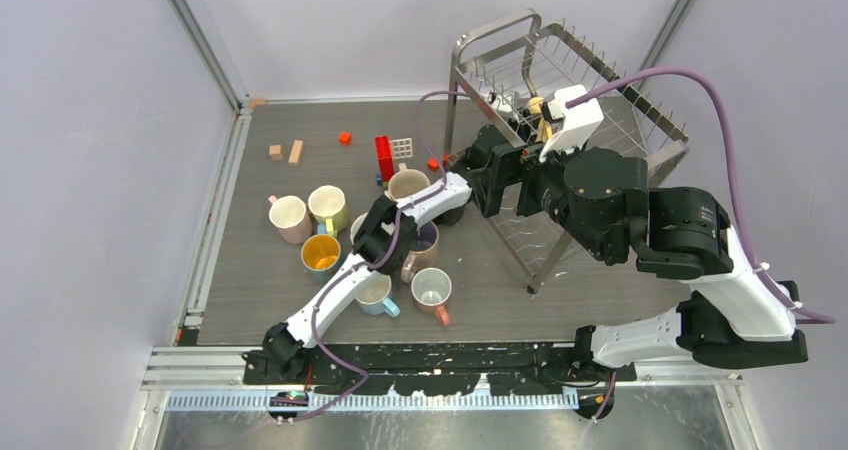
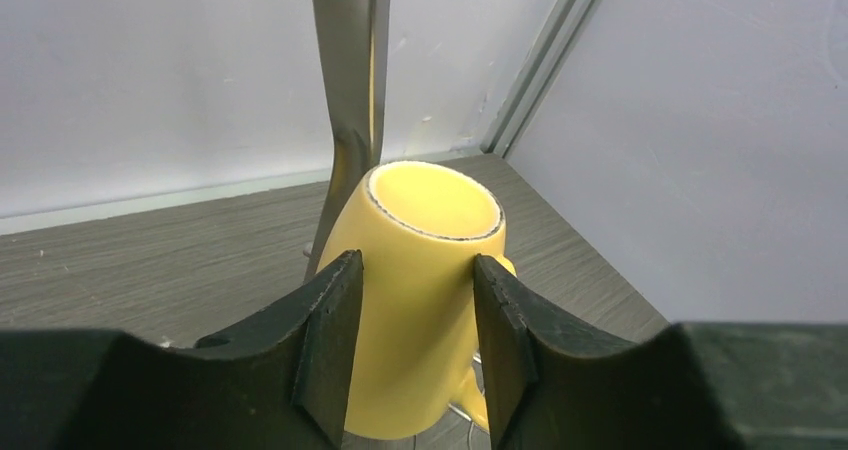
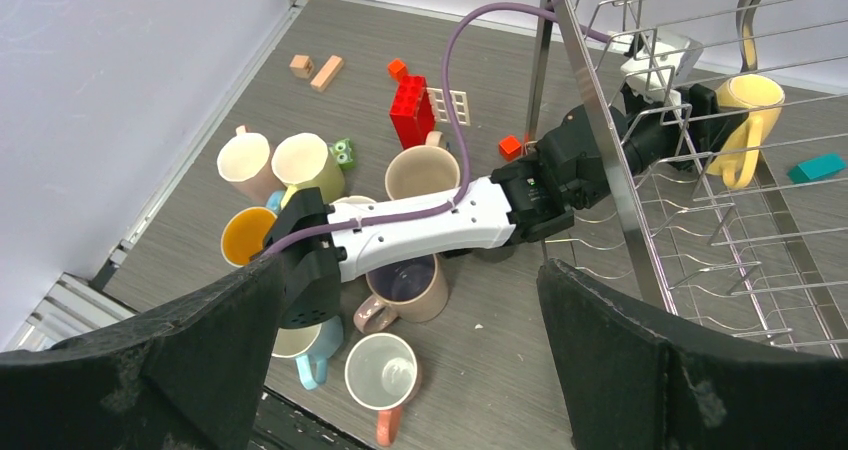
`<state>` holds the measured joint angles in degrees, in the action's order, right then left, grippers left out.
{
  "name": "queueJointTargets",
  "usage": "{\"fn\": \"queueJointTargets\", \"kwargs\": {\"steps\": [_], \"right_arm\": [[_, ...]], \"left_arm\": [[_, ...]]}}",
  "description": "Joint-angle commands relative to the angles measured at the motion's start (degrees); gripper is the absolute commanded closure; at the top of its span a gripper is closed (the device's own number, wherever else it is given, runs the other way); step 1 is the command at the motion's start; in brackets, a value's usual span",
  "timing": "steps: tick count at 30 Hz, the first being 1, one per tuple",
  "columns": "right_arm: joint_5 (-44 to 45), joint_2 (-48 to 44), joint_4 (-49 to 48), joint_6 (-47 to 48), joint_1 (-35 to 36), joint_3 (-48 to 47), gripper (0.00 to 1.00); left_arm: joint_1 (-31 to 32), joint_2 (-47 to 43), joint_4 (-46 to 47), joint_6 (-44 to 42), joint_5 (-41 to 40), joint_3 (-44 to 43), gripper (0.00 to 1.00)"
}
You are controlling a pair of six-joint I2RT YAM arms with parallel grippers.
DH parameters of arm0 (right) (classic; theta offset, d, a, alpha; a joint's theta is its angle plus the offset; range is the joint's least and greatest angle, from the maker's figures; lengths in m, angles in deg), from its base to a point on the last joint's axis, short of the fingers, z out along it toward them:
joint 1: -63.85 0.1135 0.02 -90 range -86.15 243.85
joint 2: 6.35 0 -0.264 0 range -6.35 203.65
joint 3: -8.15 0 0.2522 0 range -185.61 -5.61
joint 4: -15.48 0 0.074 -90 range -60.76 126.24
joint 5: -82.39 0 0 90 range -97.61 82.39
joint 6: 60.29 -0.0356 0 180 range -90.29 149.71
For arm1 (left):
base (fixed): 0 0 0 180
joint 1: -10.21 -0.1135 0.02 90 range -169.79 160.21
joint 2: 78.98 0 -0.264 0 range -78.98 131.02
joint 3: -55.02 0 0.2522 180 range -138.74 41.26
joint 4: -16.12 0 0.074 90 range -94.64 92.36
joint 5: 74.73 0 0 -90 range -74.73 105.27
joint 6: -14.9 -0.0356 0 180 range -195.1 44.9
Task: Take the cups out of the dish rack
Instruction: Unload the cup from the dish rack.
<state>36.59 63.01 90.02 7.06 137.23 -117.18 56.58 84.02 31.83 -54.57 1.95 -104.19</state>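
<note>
Left wrist view shows your left gripper (image 2: 415,280) clenched on the yellow mug (image 2: 432,200), fingers against both its sides, inside the dish rack (image 1: 480,60). A steel upright (image 2: 350,70) stands just behind the mug at 12 o'clock. Your right gripper (image 3: 410,300) hangs spread wide above. Other cups (image 1: 330,210) crowd the table (image 1: 250,290) at the rack's 9 o'clock, near a red block tower (image 1: 384,157).

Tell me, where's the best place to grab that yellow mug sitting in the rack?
Grab it across its round body, coming in from the rack's left side, as the left gripper does: one finger on each side of the mug. The handle juts out low on the right, clear of both fingers, and the smooth sides give an even hold.
</note>
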Motion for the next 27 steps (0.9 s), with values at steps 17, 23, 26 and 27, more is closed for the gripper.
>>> {"fn": "queueJointTargets", "kwargs": {"steps": [17,23,26,27], "right_arm": [[1.36,-0.92,-3.38,0.53,0.05,1.37,0.0],[1.49,-0.95,-2.74,0.27,0.06,1.35,0.0],[1.69,-1.07,-2.54,0.28,0.09,1.44,0.0],[1.72,-1.18,-2.55,0.17,0.05,1.49,0.0]], "left_arm": [[3.14,-15.67,8.69,-3.4,-3.91,22.27,0.56],[5.0,-12.42,6.28,-3.05,-8.03,16.64,0.44],[5.76,-10.12,4.1,-3.7,-9.75,12.79,0.42],[5.96,-9.35,3.36,-3.82,-9.91,11.42,0.4]]}}
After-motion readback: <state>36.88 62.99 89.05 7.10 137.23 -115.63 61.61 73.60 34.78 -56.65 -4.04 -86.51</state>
